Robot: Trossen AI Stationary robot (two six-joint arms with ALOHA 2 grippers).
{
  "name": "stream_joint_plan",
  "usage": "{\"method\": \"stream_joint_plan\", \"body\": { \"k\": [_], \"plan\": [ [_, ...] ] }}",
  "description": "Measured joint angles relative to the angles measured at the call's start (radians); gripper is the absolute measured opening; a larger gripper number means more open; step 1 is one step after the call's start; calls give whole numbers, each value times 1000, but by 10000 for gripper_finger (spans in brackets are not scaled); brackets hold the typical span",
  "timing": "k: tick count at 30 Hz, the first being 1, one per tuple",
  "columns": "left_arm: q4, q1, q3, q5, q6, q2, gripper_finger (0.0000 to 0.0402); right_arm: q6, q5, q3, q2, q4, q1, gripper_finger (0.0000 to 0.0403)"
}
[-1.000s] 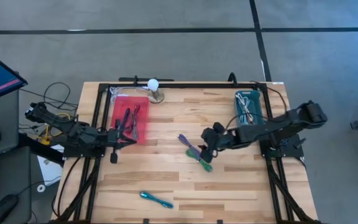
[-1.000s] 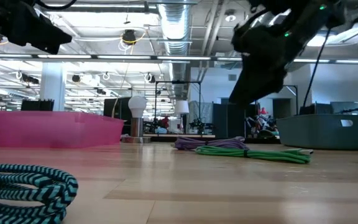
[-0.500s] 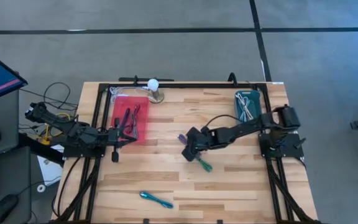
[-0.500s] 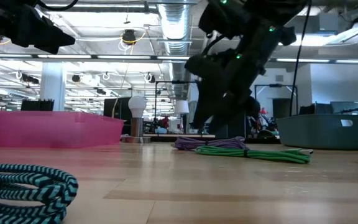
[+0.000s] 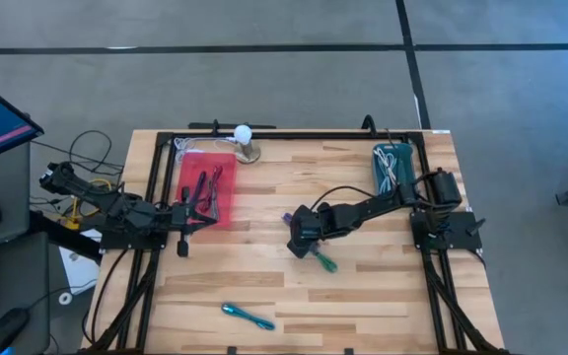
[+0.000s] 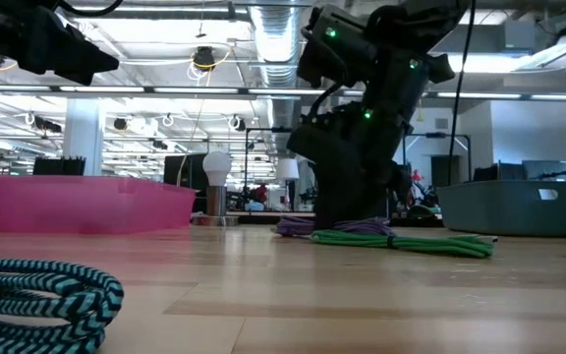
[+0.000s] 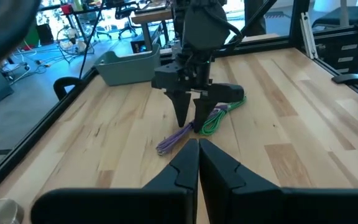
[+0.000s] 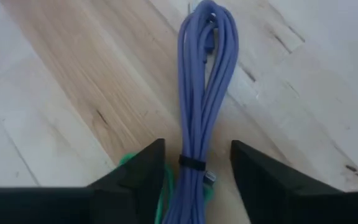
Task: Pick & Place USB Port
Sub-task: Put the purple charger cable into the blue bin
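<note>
Two bundled cables lie together mid-bench: a purple cable bundle (image 8: 204, 93) and a green cable bundle (image 6: 401, 242) touching it. The right gripper (image 8: 194, 171) is down at the bench (image 5: 383, 296) with its jaws wide, one finger on each side of the purple bundle, not yet closed on it; the green one sits just beneath and beside those jaws. The left gripper (image 7: 197, 163) hovers by the pink bin (image 5: 205, 192), jaws closed and empty. A teal cable bundle (image 5: 247, 317) lies well apart from both.

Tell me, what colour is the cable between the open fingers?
Purple cable; the right wrist view shows it best.
</note>
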Motion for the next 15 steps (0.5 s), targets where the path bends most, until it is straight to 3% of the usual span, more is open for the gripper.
{"method": "stream_joint_plan", "body": {
  "k": [9, 15],
  "plan": [
    [2, 0, 0, 0, 0, 0, 12, -74, 3, 0, -10, 5, -1, 19],
    [3, 0, 0, 0, 0, 0, 12, -114, 1, -1, -27, -10, -7, 21]
  ]
}}
